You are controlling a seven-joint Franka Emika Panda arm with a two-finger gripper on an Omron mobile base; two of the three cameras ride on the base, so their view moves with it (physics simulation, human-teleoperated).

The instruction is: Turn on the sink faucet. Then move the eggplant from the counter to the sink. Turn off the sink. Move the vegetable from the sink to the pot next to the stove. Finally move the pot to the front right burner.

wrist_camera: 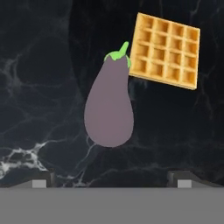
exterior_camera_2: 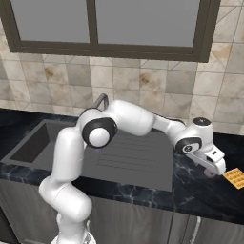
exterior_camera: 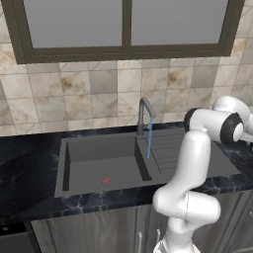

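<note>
Left base view gives us the faucet [exterior_camera: 144,114] running into the sink [exterior_camera: 99,163], so step one is done. Eggplant [wrist_camera: 109,105] lies on the counter [wrist_camera: 39,87], touching a waffle [wrist_camera: 165,50]; our gripper [wrist_camera: 111,181] hovers above with jaws wide, empty. The rest remains.

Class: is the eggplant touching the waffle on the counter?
Cannot tell. In the hand view the eggplant's green stem meets the waffle's edge, but overlap may hide a gap.
</note>
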